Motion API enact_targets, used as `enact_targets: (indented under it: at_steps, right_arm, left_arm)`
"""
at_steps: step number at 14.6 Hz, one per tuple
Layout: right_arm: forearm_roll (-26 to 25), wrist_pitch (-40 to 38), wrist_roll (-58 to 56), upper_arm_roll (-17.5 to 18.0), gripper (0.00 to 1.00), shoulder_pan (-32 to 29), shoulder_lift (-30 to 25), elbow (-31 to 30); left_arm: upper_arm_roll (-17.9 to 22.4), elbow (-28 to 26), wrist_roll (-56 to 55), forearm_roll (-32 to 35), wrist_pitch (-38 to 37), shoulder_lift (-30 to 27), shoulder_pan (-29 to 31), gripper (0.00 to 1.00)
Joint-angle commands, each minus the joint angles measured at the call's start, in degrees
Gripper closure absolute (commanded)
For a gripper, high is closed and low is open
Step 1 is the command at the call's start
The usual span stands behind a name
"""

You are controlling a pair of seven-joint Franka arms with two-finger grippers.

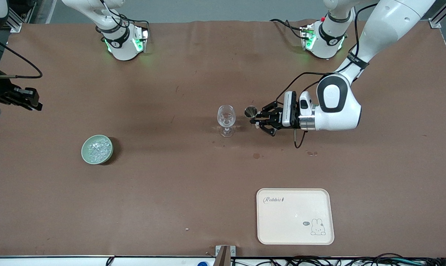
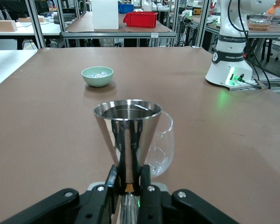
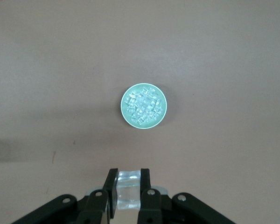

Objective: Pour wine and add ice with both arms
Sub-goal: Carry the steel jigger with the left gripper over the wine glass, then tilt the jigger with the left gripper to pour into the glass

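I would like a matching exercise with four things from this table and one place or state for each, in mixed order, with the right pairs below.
Things:
1. steel jigger
2. green bowl
3. wine glass
4. tray

Places or states:
A. flat on the table, nearest the front camera
B. holds a heap of ice
C. stands upright mid-table, beside the jigger
D. clamped in the left gripper

Pairs: 1-D, 2-B, 3-C, 4-A
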Motion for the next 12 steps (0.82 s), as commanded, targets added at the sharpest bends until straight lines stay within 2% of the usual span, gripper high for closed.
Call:
enact_targets:
  at_steps: [1,4,12]
  right_arm:
    - [0.1,0.2,0.0,0.3,0.89,-0.6,-1.9,-1.9]
    - [0.1,0.3,-0.1,0.3,0.89,-0.5,-1.9,-1.9]
    - [0.2,0.2,0.0,0.3,0.89,-0.5,-1.9,-1.9]
  left_arm:
    - [-2.2,-1.6,-2.2,-1.7,2.8,-2.5,0.5,1.00]
    - [-3.4,-2.2,-2.9,-1.6,5.4,-2.4,0.2,1.00]
    - [-3.6,-2.8,-5.5,-1.6,9.4,-2.6,-2.7,1.00]
